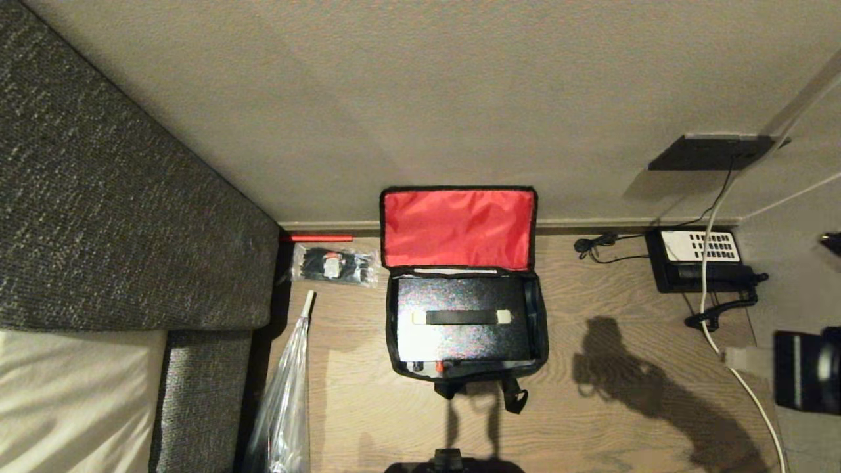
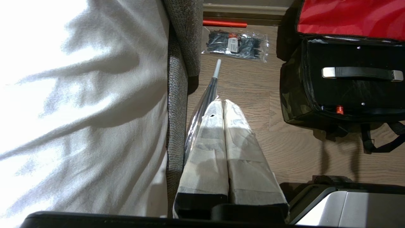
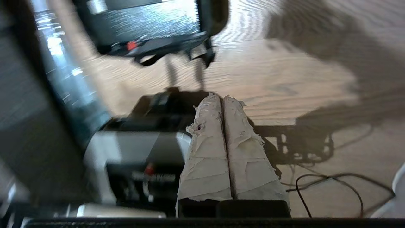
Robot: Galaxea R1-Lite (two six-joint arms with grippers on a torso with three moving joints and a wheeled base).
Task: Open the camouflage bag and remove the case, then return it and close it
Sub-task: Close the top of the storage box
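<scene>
The camouflage bag point(image 1: 540, 315) stands open on the wooden floor against the wall, its red-lined lid point(image 1: 458, 226) tipped back. The case point(image 1: 460, 341) lies flat inside it, black, with its handle point(image 1: 461, 318) facing up and a red dot at the near edge. My right gripper point(image 3: 222, 97) is shut and empty, hovering over bare floor well short of the bag point(image 3: 152, 50). A dark part of that arm point(image 1: 808, 371) shows at the right edge of the head view. My left gripper point(image 2: 223, 103) is shut and empty, parked to the left of the bag point(image 2: 292, 95) and case point(image 2: 348, 91).
A grey sofa point(image 1: 118, 217) with white bedding point(image 1: 72, 394) fills the left. A packet of black cable ties point(image 1: 335, 264), a red stick point(image 1: 318, 238) and a clear plastic-wrapped item point(image 1: 286, 401) lie left of the bag. A black telephone point(image 1: 700, 259) and cables point(image 1: 723, 328) lie to the right.
</scene>
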